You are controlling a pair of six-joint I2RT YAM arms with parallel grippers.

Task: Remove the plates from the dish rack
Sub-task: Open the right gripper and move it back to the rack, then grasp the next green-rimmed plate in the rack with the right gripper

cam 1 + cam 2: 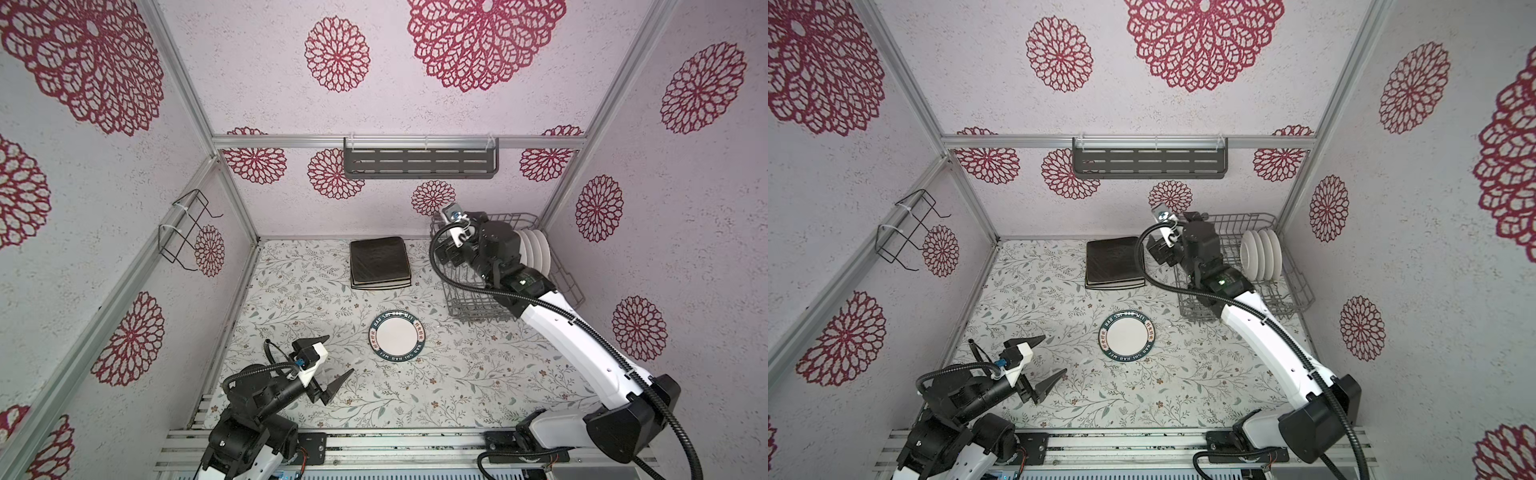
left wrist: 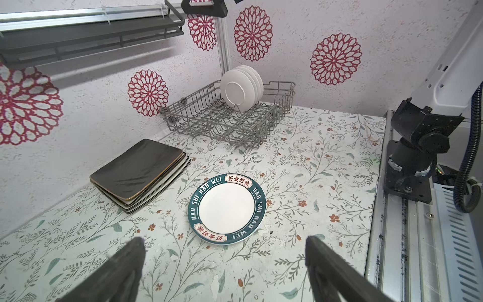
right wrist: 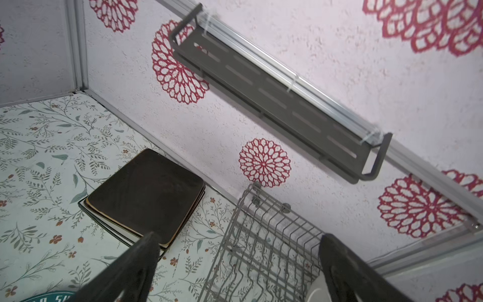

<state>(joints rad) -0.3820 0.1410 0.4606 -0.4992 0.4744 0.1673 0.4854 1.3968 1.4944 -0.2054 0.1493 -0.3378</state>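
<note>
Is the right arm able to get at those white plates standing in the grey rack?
Probably yes: the open right gripper hangs over the dish rack beside the standing white plates, with only bare tines between.

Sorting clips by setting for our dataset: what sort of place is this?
Probably a mock kitchen built as a robot test cell: a dish rack holding round white plates, a wall shelf, and flowered panels on an aluminium frame.
</note>
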